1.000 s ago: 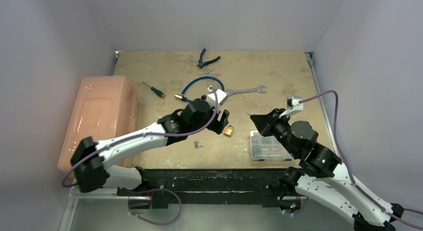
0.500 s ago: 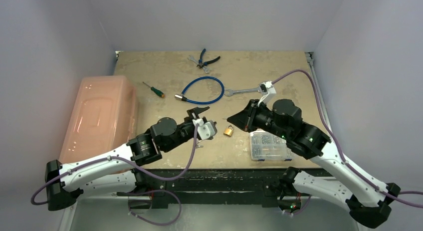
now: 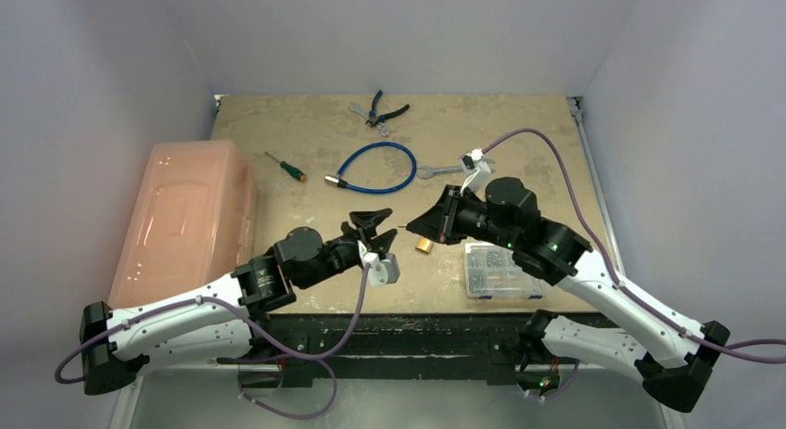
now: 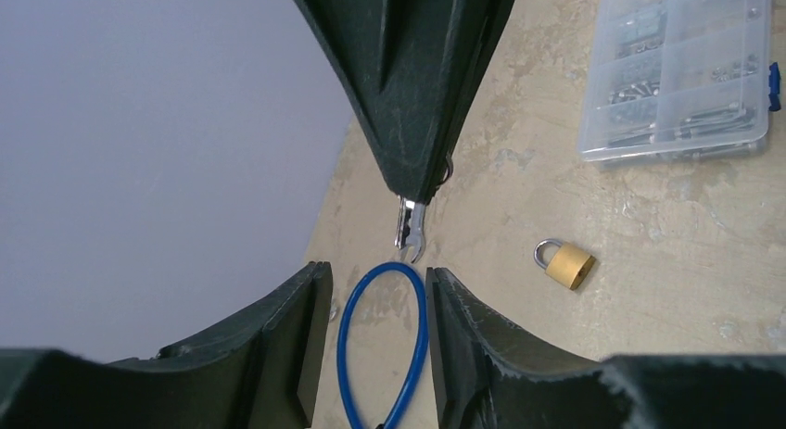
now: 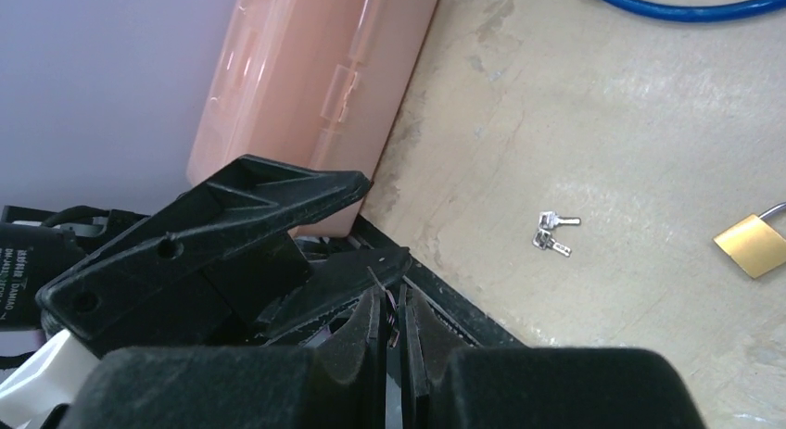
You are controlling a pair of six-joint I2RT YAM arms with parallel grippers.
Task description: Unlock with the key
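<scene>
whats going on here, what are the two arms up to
Two robot arms are set to unlock the brass padlock, and the right one already holds a small key: two others lie on the table, apart from the padlock. The left gripper is open and the right gripper shut, tips pointing at each other near the padlock.

Left hand [image 3: 371, 218] spread open; right hand [image 3: 414, 226] pinched closed, tips facing.

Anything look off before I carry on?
Two keys lie loose on the table, apart from the padlock. The left fingers and right fingers are both in the air, the right ones holding a third key.
</scene>
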